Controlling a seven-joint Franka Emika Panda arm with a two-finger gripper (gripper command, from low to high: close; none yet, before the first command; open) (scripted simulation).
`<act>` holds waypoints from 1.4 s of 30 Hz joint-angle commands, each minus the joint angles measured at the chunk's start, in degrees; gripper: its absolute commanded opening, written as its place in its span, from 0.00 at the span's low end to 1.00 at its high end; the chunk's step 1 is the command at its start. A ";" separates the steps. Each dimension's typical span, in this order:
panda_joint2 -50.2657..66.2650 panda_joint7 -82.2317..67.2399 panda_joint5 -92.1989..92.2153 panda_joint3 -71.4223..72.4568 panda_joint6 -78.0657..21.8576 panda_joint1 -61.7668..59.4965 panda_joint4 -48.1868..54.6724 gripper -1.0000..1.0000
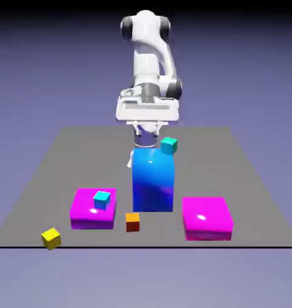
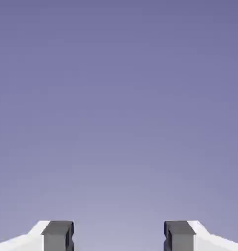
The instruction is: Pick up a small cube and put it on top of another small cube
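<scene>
Resting flat, yellow cube, counter's near-left corner, edges skewed, no long axis; end effector open, empty.

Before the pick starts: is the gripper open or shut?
Open. In the hand view the gripper shows its two fingertips far apart, with only backdrop between.

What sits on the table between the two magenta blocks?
The small orange cube and the tall blue block behind it, in the exterior view.
</scene>
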 commanded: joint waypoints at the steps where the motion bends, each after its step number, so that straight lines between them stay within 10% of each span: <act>1: 2.08 -0.80 -1.11 0.03 -1.93 -0.32 2.00 0.50; 42: 87.21 -33.76 -46.74 1.13 -81.13 -13.45 83.93 0.50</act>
